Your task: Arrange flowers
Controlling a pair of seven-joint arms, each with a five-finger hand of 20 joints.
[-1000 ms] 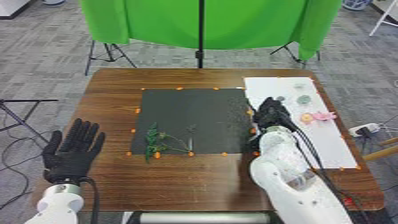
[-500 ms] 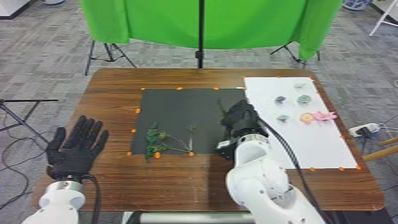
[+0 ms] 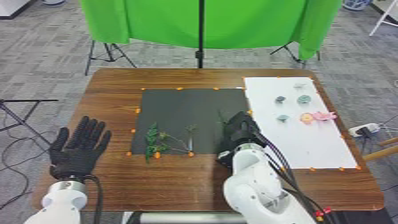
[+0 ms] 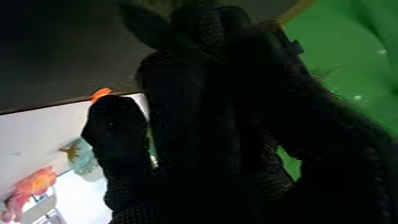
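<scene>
Black-gloved right hand (image 3: pixel 241 131): I pinch a leafy green sprig (image 3: pixel 222 116), presumably for placing, at three o'clock on the black rectangular mat (image 3: pixel 178 109).

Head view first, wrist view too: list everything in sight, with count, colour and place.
table: one, brown, centre
black sheet: one, on the table
white sheet: one, right of it
orange markers: many, around both sheets
leafy stems: at least two, green, black sheet's near left
sprig: one, green, in the right hand
pink flower: one, white sheet's right edge
peach flower: one, beside it
small flowers: four, three blue-green, one whitish, white sheet
red thing: near right, unclear
cloth: one, green, behind
pole: one, black, before the cloth
pot: one, blue-white, far right
carpet: grey
left hand: black, open, left edge
right hand: black, over black sheet's right side
arms: two, white
</scene>
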